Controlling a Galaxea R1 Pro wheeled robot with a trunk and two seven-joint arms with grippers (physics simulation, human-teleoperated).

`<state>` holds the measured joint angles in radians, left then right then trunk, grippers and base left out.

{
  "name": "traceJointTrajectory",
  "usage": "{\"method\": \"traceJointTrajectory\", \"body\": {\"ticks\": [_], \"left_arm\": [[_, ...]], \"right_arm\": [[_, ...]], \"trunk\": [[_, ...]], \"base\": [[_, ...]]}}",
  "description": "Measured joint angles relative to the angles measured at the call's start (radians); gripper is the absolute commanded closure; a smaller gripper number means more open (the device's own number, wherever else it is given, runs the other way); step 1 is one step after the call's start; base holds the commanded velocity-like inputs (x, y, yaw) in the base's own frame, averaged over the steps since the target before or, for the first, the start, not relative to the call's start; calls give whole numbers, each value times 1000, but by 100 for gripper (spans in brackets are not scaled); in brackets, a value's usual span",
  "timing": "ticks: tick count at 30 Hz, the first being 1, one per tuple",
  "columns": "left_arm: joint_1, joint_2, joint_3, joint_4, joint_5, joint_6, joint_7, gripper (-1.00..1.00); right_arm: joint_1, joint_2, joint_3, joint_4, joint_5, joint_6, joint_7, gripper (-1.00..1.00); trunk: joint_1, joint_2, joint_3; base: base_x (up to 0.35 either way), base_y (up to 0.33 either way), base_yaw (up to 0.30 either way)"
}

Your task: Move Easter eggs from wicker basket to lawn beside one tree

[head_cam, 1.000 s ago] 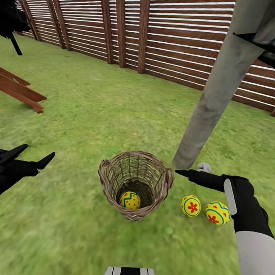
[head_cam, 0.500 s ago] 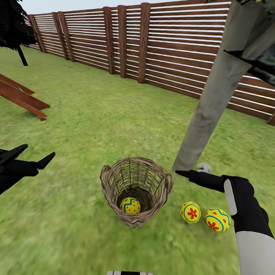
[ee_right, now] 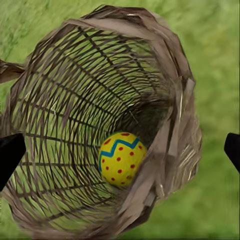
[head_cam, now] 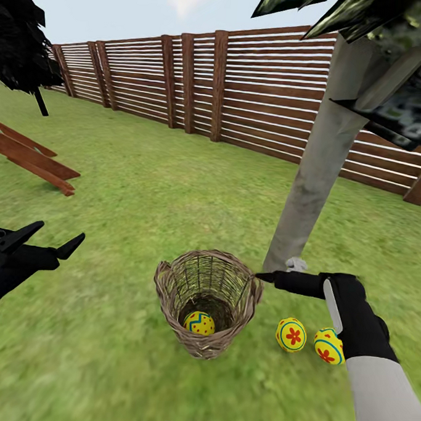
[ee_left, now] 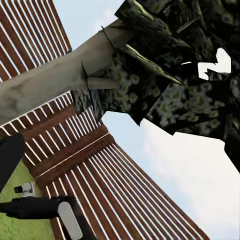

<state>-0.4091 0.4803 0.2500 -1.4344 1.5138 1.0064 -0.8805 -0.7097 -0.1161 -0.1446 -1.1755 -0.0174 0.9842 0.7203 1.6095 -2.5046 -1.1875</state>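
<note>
Woven wicker basket (head_cam: 207, 301) — one dotted egg (head_cam: 199, 323) inside

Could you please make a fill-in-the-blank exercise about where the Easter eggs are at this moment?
1. The number of Easter eggs inside the wicker basket is ___.
2. Two eggs lie on the ___ beside the basket.
3. Those two eggs lie near the pale grey trunk of the ___.
4. The right gripper points at the basket's rim, and its fingers are ___.

Missing words: one; lawn; tree; open
</note>
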Motion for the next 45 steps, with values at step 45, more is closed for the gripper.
{"method": "traceJointTrajectory", "body": {"ticks": [45], "left_arm": [[0,-10,-3,3,7,-2,-2,-100]], "right_arm": [[-13,265,470,169,5,10,-785,-100]], "trunk": [[-5,3,47]], "base": [[46,80,0]]}}
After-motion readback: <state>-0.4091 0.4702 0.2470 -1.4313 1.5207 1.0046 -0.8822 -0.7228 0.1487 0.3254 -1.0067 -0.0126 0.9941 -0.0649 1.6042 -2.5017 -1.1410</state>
